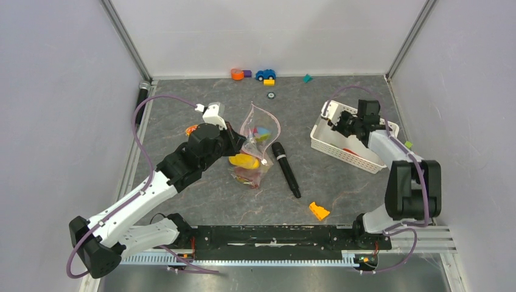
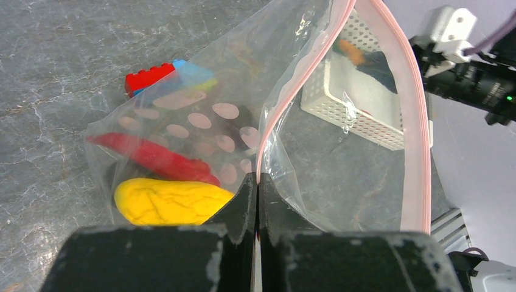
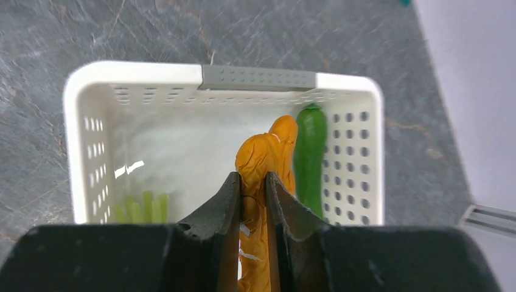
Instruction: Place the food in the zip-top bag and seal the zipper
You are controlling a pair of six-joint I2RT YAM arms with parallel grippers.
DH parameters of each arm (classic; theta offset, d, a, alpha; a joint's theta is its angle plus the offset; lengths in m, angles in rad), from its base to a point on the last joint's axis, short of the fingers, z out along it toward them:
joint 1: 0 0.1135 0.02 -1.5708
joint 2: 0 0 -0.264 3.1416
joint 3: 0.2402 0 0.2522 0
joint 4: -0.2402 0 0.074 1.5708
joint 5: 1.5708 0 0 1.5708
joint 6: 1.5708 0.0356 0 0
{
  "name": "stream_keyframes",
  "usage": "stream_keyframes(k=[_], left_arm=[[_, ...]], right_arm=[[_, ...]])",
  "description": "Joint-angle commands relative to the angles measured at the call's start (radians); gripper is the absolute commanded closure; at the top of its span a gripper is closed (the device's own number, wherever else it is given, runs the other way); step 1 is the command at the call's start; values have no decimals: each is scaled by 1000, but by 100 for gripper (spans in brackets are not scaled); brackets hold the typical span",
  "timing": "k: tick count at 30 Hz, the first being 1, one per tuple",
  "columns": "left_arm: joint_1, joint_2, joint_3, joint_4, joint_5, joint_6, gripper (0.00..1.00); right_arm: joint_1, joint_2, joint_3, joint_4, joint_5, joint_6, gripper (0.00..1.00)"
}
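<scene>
Grey marbled table [image 1: 341,182] bears the zip-top bag [image 1: 258,131] between pale walls [image 1: 61,91].

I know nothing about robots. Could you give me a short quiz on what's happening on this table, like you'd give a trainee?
1. True or false: the left gripper is pinched shut on the pink strip of the bag.
2. What does the right gripper grip inside the basket? A) carrot B) banana C) spoon
3. Fill in: the yellow food lies ___ the bag.
Key: 1 true; 2 A; 3 inside.
</scene>
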State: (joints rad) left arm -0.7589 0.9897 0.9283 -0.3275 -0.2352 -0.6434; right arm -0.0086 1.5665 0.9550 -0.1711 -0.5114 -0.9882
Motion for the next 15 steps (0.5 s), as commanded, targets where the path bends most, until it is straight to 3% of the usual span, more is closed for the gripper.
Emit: stream_keyframes(k=[1, 8, 11, 15], left_arm=[[0, 10, 43, 5, -10, -35, 98], [0, 11, 38, 18, 12, -49, 98], [0, 13, 37, 25, 21, -53, 98], [0, 17, 40, 25, 33, -57, 98]], right_arm=[[-5, -160, -65, 143, -1, 68, 85], [-4, -346, -156, 368, -28, 295, 85], [-3, -408, -201, 550, -196, 522, 87], [3, -445, -271, 931, -437, 893, 88]])
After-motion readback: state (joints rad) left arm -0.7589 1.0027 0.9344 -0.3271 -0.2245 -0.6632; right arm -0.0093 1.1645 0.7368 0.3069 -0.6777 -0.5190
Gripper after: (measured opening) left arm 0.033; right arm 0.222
